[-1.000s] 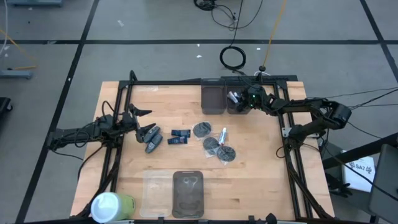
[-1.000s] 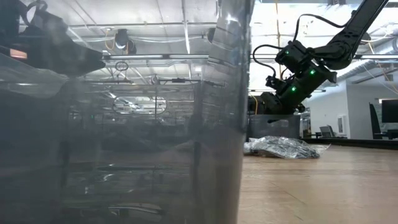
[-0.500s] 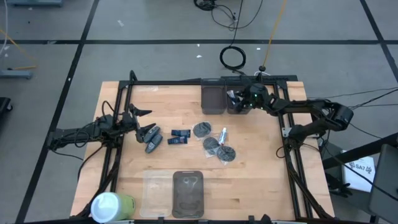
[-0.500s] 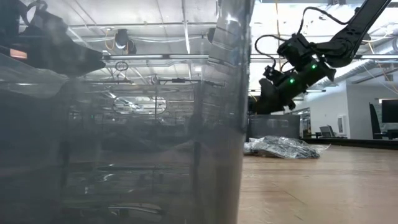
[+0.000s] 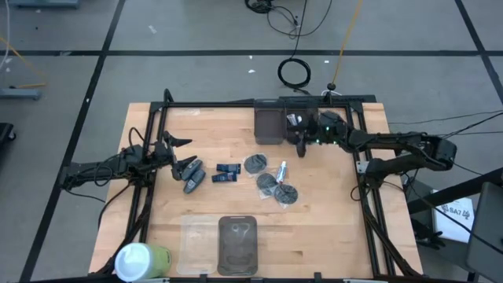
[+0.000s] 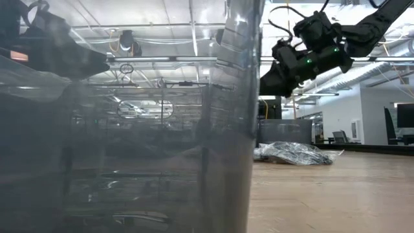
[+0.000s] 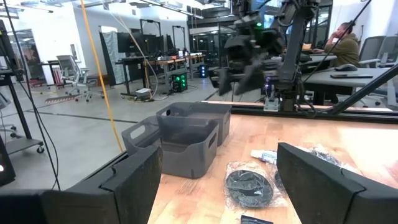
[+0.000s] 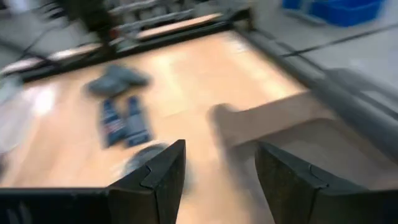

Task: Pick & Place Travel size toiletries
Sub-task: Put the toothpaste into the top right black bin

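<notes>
right gripper has swung off the dark see-through bins at the worktop's far edge toward the middle - fingers spread, empty. small white tube and dark round packets lie mid-worktop, unmoved - left gripper spread, waiting near the left edge.

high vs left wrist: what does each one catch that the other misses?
High only: the big white-and-green cylinder at the table's front-left corner, the clear flat tray at the front edge, two dark blue packs, and the left gripper, open beside two grey oblong bottles.

Left wrist only: a seated person at a desk beyond the table.

Both: the two dark rectangular bins, the small white tube, a dark grey round flat packet, and the open right gripper.
</notes>
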You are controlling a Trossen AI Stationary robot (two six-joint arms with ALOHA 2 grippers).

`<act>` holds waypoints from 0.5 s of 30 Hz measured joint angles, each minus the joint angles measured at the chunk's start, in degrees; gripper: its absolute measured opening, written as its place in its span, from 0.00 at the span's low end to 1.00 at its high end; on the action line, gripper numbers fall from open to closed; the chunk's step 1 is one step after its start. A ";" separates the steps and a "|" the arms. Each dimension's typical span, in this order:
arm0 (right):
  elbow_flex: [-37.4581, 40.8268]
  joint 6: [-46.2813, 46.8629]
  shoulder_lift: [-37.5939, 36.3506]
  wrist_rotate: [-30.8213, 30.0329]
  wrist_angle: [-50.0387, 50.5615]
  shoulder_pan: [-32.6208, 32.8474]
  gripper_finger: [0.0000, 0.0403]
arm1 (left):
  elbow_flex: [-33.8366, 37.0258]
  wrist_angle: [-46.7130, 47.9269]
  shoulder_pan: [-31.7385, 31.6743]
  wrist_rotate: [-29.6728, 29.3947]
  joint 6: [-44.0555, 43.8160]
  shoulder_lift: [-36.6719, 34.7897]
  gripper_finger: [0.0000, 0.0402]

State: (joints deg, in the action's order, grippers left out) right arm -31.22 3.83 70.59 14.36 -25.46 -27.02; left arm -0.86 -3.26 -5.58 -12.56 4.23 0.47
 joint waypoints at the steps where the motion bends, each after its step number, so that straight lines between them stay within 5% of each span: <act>1: 0.00 -0.29 0.06 0.73 0.07 1.59 0.46 | 0.00 0.01 -0.01 -0.02 0.00 0.00 0.77; 8: -0.02 -3.70 2.21 0.14 -3.03 12.76 0.46 | 0.00 -0.01 -0.02 -0.02 0.00 0.00 0.77; 15: -3.18 -4.66 7.76 -7.00 2.65 20.40 0.47 | 0.00 0.00 -0.01 -0.01 0.00 0.00 0.77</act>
State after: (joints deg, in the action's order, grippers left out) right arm -34.40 -0.83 78.35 7.36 -22.81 -6.62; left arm -0.86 -3.26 -5.59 -12.57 4.23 0.47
